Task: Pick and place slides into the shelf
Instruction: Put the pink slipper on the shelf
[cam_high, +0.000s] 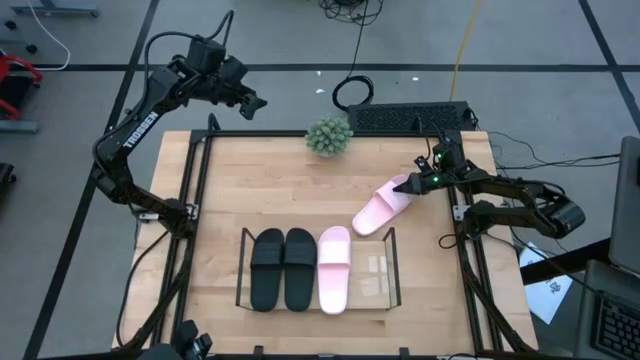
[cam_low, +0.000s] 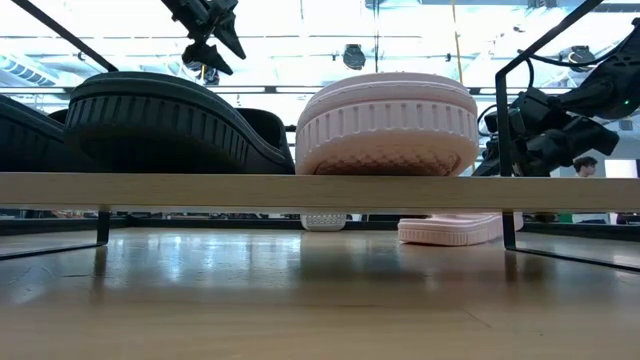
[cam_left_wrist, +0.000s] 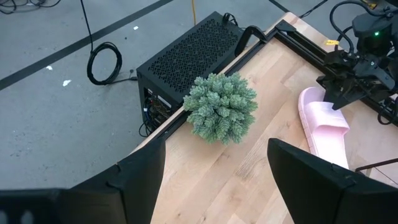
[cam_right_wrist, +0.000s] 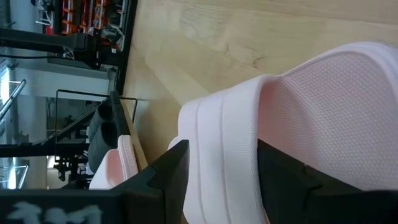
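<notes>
Right gripper has its jaws part open around the loose pink slide's strap; left gripper hangs wide open, empty.

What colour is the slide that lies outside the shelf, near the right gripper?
Pale pink. The slide shows best in the high view.

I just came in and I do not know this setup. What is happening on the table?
A two-armed robot is putting sandals on a low wooden shelf. Two black sandals and one pink sandal already lie in it side by side. The right gripper is at the second pink sandal, which lies on the table behind the shelf, jaws around its edge. The left gripper waits open above the far left corner.
</notes>
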